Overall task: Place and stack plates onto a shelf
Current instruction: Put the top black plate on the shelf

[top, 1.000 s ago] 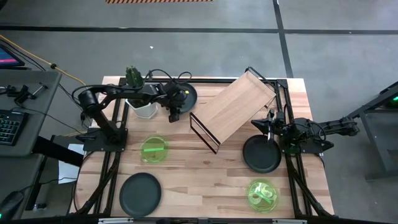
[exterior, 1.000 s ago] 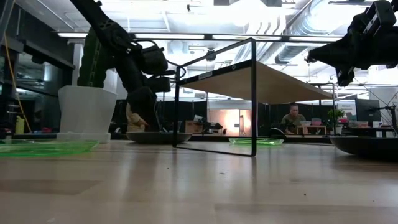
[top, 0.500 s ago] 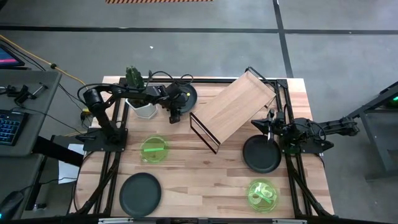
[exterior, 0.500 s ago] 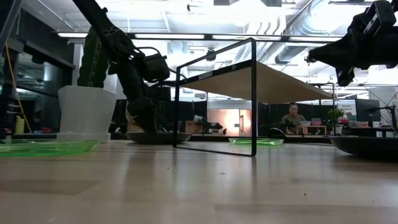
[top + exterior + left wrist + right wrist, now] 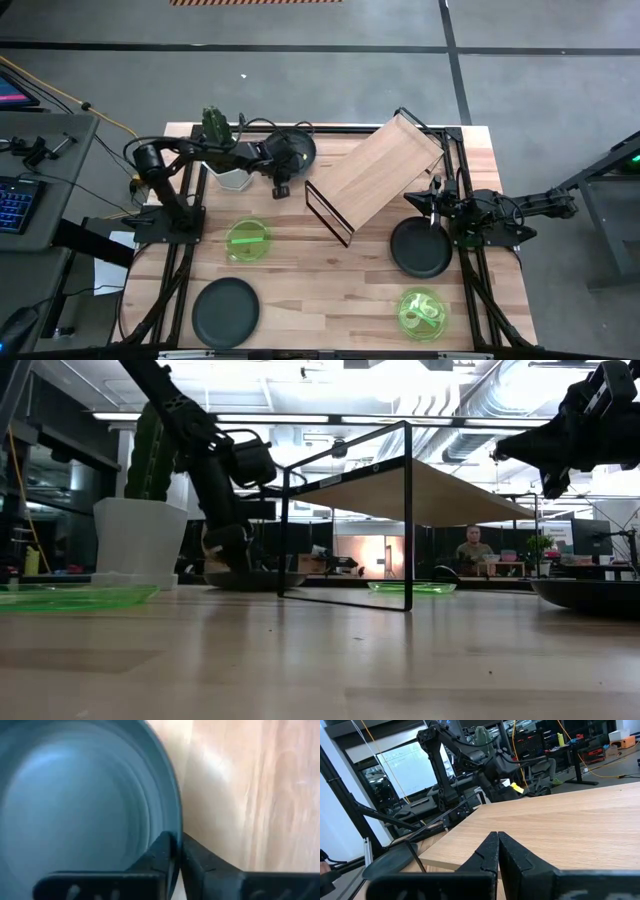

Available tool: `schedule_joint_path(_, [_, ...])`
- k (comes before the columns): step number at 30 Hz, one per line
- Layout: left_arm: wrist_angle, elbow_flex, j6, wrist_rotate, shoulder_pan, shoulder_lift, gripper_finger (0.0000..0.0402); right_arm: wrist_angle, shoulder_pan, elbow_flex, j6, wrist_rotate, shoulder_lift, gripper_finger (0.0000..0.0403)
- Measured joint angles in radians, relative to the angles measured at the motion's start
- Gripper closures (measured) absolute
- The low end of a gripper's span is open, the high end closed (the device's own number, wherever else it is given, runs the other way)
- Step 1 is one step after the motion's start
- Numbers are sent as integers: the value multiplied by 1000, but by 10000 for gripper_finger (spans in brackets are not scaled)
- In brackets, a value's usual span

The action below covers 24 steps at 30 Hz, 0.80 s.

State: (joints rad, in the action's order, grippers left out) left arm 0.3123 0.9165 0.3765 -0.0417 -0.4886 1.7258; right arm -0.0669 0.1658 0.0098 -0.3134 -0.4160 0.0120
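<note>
A dark plate [image 5: 296,148] lies flat on the table at its far left, beside the cactus pot, and fills much of the left wrist view [image 5: 75,805]. My left gripper [image 5: 281,183] [image 5: 179,851] points steeply down at this plate's near rim and is shut on it. The shelf [image 5: 375,170] stands at an angle at the far middle, its wooden board on black wire legs [image 5: 407,520]. My right gripper [image 5: 431,200] [image 5: 498,847] waits shut at the right, above another dark plate [image 5: 420,248], touching nothing. My left gripper pinches the dark plate's raised rim [image 5: 176,822] at its near side. One finger [image 5: 161,854] is inside the plate and the other [image 5: 199,861] outside, over the table. The fingers slant down from above. The plate [image 5: 255,579] rests flat on the table.
A white pot with a cactus [image 5: 226,170] stands just left of the held plate. A green plate [image 5: 247,240] and a dark plate [image 5: 225,310] lie near left, another green plate [image 5: 422,310] near right. Bare wood lies in the near middle.
My left gripper has sunk slightly onto the far-left dark plate, turned at the wrist, and shut on its rim. The plate stays on the table.
</note>
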Motion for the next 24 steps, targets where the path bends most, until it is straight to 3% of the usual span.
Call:
schedule_joint_path(7, [40,0,8,-117,61,-103,398,0,0,0,0,0,0,402])
schedule_joint_path(17, [18,0,65,-327,212,-383,400,0,0,0,0,0,0,402])
schedule_joint_path(20, [-23,32,93,-334,256,-432,400,0,0,0,0,0,0,402])
schedule_joint_path(24, [-22,170,105,-296,283,-408,400,0,0,0,0,0,1,402])
